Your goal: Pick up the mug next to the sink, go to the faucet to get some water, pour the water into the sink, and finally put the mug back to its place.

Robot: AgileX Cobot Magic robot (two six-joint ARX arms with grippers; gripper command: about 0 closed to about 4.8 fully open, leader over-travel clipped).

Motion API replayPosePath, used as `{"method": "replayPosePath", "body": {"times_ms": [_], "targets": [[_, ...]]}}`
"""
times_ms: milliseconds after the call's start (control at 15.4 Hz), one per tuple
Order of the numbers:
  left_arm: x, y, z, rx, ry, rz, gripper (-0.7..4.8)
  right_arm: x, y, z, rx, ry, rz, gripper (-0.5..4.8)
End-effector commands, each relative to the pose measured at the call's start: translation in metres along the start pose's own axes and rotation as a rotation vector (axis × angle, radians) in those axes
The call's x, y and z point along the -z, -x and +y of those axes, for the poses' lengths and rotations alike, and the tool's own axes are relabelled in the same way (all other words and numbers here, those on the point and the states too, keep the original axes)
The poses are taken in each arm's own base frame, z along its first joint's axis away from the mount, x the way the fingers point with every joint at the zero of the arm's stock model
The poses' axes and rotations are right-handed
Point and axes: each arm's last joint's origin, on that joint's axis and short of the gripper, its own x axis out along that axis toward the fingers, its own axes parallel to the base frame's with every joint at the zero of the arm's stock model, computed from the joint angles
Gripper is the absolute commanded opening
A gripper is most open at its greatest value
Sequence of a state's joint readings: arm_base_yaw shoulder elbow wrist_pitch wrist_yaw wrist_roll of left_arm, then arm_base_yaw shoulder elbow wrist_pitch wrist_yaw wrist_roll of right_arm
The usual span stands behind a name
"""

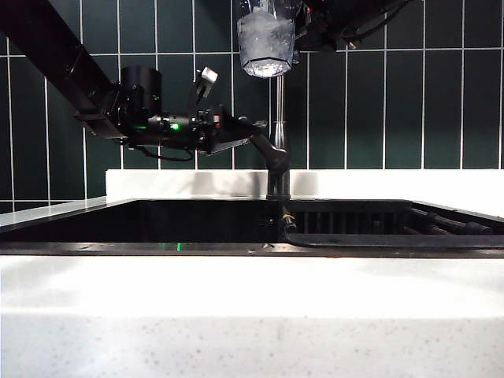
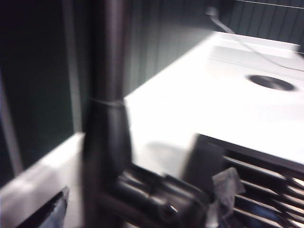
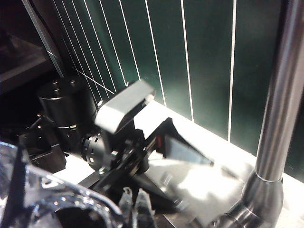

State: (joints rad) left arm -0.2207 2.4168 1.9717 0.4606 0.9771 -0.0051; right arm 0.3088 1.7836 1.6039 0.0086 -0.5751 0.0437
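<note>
So I'm sitting at the faucet step right now, and from the exterior view it goes like this, near to far. The white speckled counter (image 1: 252, 315) is closest, then the sink (image 1: 157, 224) with its dark rack (image 1: 354, 220) toward 3 o'clock. Behind that is the faucet (image 1: 278, 142), rising at about 12 o'clock from the middle of the basin.

My left gripper (image 1: 253, 132) is in from 9 o'clock, fingers spread wide either side of the grey lever (image 1: 272, 150). I can't tell if they're touching it yet, and the left wrist view is too smeared to help, it only shows the faucet's pipe (image 2: 107, 95) up close.

The right gripper (image 1: 303, 27) is up at 12 o'clock, fingers pressed together on the rim of the mug (image 1: 266, 43). The mug hangs upright in front of the pipe. I can't see the spout itself, so I'm only guessing the mug is under it.

To do this well, I'd nudge the lever gently so only a small stream runs. I'd keep the mug dead level and not let the left arm bump the pipe.
</note>
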Motion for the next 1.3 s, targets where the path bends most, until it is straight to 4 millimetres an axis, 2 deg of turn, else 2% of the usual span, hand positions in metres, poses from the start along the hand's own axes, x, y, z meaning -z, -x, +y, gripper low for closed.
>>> {"method": "replayPosePath", "body": {"times_ms": [65, 260, 390, 586, 846, 1106, 1301], "targets": [[-0.005, 0.004, 0.011, -0.321, -0.005, -0.017, 3.72, -0.008, 0.002, 0.002, -0.006, 0.017, -0.038, -0.05], [-0.005, 0.004, 0.01, -0.283, -0.005, -0.016, 3.72, -0.006, 0.002, 0.002, -0.008, 0.015, -0.029, -0.05], [-0.007, 0.004, 0.005, -0.075, -0.03, -0.026, 3.75, -0.006, 0.002, 0.002, -0.008, 0.015, -0.025, -0.05], [-0.011, 0.005, -0.001, 0.101, -0.05, -0.045, 3.77, -0.006, 0.002, 0.002, -0.008, 0.02, -0.026, -0.05], [-0.011, 0.006, -0.002, 0.15, -0.042, -0.04, 3.75, -0.006, 0.002, 0.002, -0.008, 0.018, -0.023, -0.05], [-0.011, 0.02, 0.007, 0.155, 0.001, -0.033, 3.71, -0.004, 0.002, 0.002, -0.007, 0.024, -0.003, -0.05], [-0.015, 0.035, 0.013, 0.208, 0.018, -0.026, 3.13, -0.003, 0.002, 0.001, -0.007, 0.023, -0.001, -0.05]]}}
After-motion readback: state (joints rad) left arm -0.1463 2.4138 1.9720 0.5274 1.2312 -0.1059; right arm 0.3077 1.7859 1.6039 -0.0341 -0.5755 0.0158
